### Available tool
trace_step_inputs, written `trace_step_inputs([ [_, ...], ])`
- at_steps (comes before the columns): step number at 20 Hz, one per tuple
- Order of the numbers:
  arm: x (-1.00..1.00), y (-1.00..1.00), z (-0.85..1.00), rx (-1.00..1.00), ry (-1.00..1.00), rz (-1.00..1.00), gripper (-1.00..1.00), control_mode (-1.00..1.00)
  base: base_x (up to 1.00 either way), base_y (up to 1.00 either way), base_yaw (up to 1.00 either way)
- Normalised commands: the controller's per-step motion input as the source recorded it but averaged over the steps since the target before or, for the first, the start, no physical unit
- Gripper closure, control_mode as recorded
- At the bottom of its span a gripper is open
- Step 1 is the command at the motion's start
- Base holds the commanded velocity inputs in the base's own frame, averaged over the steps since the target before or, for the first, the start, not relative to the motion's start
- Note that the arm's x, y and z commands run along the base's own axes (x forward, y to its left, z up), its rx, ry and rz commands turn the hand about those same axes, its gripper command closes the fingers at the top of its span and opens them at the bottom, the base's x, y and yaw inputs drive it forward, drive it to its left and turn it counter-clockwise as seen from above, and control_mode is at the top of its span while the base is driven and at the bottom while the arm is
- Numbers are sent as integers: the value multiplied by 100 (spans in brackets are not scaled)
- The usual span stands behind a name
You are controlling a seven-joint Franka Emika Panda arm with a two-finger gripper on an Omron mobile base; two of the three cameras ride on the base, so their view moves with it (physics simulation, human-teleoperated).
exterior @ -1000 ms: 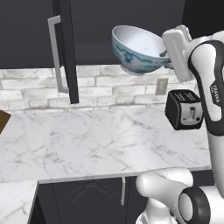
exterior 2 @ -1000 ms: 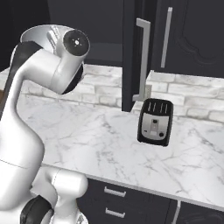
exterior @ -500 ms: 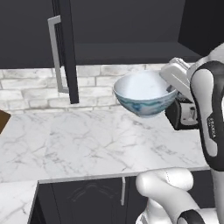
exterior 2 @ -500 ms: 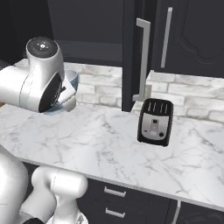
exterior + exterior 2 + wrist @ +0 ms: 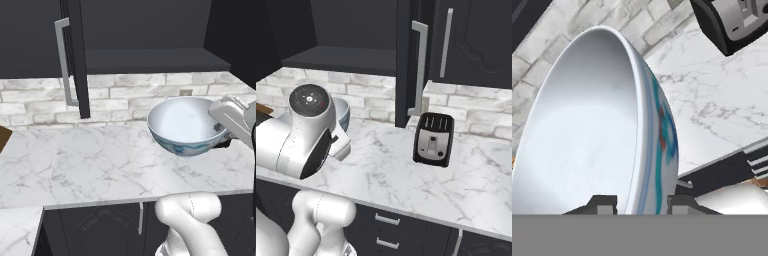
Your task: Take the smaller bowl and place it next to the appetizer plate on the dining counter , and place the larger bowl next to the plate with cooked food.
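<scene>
You see the larger bowl [image 5: 186, 126] held in the air above the marble tabletop [image 5: 85, 162], near its front edge on the right side of the left base view, mouth up and tipped a little toward the camera; its white inside is bare and a blue-green pattern runs round its outer wall; the gripper [image 5: 642, 202] grips it by the rim, one fingertip [image 5: 602, 204] inside the bowl and the other outside against the painted wall, so the jaws stand narrow, pinched on the porcelain; in the hand view the bowl's rim runs up from between the fingertips and red and blue marks show on its outside; in the right base view you find part of the bowl's pale blue side [image 5: 342, 112] behind the white arm; the black toaster [image 5: 433, 139] stands upright on the tabletop, well apart from the bowl, just in front of the white brick wall [image 5: 130, 97]; a dark cabinet door [image 5: 75, 57] with a long grey handle hangs open above the tabletop.
</scene>
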Motion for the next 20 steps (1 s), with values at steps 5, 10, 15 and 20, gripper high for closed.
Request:
trace_step_inputs([
  [5, -2, -17, -25, 1, -3, 0, 100, -100, 0, 0, 0],
  [10, 0, 0, -1, 1, -1, 0, 100, -100, 0, 0, 0],
  [15, 0, 0, 0, 0, 0, 0, 100, 100, -17, -1, -1],
  [20, 0, 0, 0, 0, 0, 0, 100, 100, -100, -33, -40],
])
